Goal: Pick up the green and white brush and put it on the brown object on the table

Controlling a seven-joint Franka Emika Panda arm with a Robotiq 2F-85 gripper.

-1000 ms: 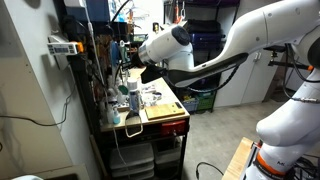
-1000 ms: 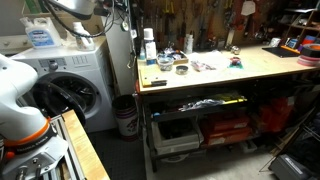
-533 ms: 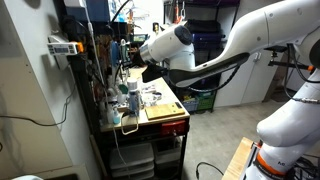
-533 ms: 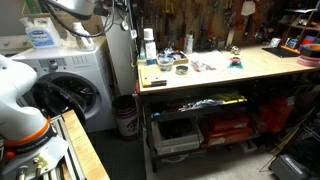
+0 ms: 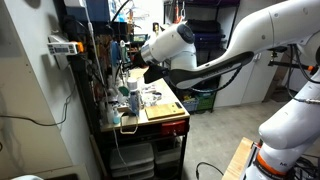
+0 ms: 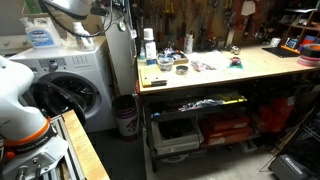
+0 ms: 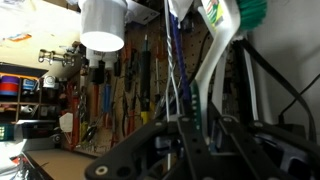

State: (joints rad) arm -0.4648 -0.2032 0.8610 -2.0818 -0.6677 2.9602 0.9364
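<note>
Left side of the table (image 5: pixel 172 124), in an exterior view: crowded. Upright teal-and-white container (image 5: pixel 133 96), racks and cables behind it.

Just right of that, the brown object (image 5: pixel 162 110) lies flat at the near right corner, top almost bare.

Tool (image 5: pixel 151 72) hangs high by the near end of the table; the arm reaches in from the right.

Wrist view: green and white brush (image 7: pixel 215 60) fills the upper right, white stem running down toward the dark tool frame, green end up. Jaws clamped, most likely on the stem.

Judgement: brush is light, with a stiff, smooth plastic stem, likely to swivel in a pinch. Hold mid-stem.

Open room lies beyond the board; the left is tight. The board sits by the table edge, so set down well inside it.
</note>
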